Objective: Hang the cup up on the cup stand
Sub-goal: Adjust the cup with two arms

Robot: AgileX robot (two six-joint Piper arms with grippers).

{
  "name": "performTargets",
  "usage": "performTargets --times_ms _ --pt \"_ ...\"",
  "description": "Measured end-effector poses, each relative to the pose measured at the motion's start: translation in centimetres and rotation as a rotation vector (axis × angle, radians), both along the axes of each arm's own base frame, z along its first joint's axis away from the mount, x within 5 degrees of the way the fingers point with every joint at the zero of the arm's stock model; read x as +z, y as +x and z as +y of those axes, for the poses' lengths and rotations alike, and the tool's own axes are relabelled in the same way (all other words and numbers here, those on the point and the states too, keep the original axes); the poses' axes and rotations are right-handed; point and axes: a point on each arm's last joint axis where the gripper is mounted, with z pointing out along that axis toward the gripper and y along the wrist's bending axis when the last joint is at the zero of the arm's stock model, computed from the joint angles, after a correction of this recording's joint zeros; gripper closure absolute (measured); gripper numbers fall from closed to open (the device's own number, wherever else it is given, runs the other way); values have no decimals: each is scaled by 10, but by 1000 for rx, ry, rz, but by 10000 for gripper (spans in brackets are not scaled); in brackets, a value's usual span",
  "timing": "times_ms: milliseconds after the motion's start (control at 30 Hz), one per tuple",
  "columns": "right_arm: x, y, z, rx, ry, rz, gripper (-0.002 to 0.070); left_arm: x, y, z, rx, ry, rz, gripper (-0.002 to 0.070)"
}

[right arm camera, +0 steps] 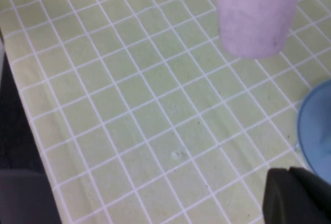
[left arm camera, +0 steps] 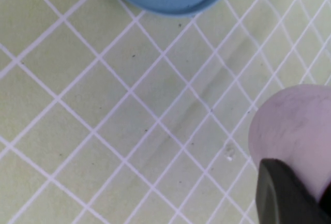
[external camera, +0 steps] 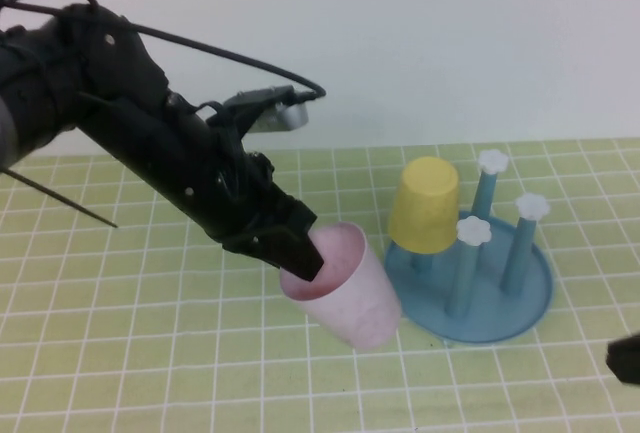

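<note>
You see the cup (external camera: 345,288) just left of the cup stand (external camera: 470,288), tilted, with the left gripper (external camera: 300,253) clamped on its rim. A second cup (external camera: 425,205) sits upside down over the stand's left peg. The right gripper (external camera: 625,358), fingers together, is moving at the picture's right edge.

A plain, off-white wall (external camera: 420,43) fills the upper part of the high view, evenly lit and bare. Below it, from the middle of the frame down to the lower edge, lies the bench (external camera: 120,353), covered with a pale yellow-green cloth crossed by a grid of thin white lines. In the left wrist view the cloth shows a faint darker crease (left arm camera: 207,92) running diagonally through the centre.
</note>
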Motion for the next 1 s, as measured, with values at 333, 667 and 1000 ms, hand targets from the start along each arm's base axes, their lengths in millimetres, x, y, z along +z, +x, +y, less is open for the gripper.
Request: performTargets --times_ms 333,667,1000 --pt "15 36 34 129 -25 54 678 27 -28 8 14 -10 -67 675" --pt "-5 58 58 231 -75 33 661 31 -51 9 15 -91 -30 675" --pt "0 61 62 225 -27 -19 183 38 -53 3 20 -200 3 675"
